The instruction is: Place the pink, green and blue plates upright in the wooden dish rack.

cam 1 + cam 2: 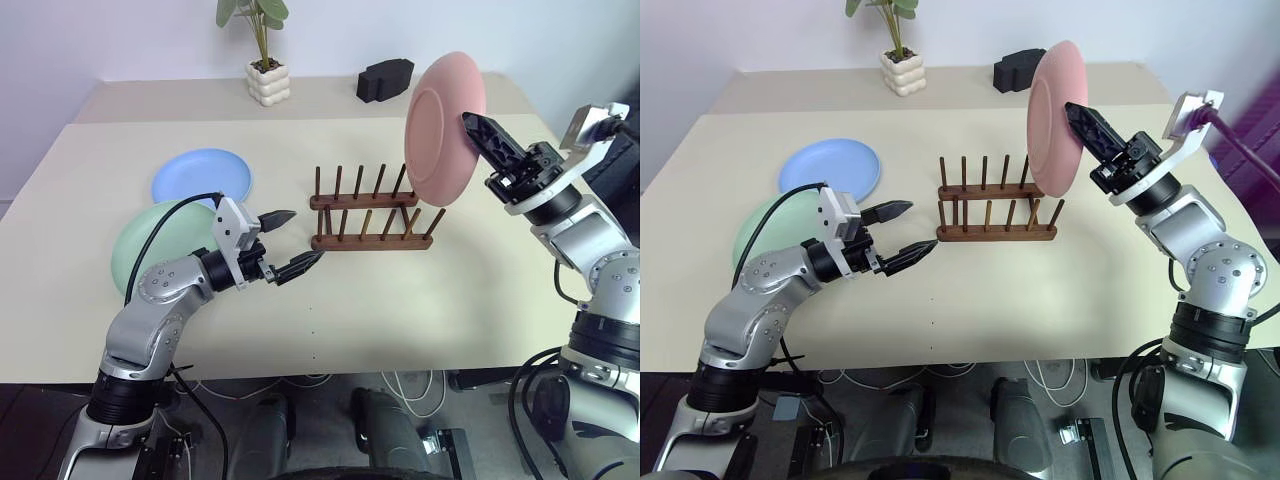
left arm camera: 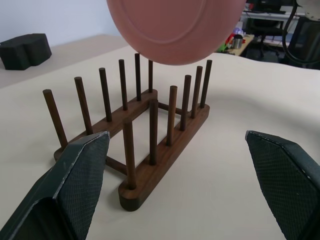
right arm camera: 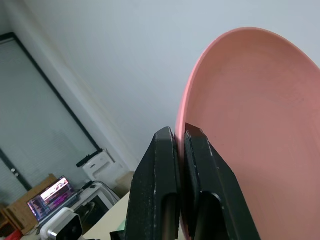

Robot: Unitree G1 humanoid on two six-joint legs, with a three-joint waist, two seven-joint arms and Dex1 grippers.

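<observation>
The right gripper (image 1: 480, 135) pinches the pink plate (image 1: 440, 130) by its rim, upright above the rack (image 1: 365, 215). The left gripper (image 1: 292, 242) hovers wide open, empty, beside the rack.

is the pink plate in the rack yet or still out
Out. The right claw holds the pink plate by its rim, on edge in the air above the right end of the wooden dish rack, whose slots are all empty.

No text, label, brand, number or sign can be read on anything in these views.
</observation>
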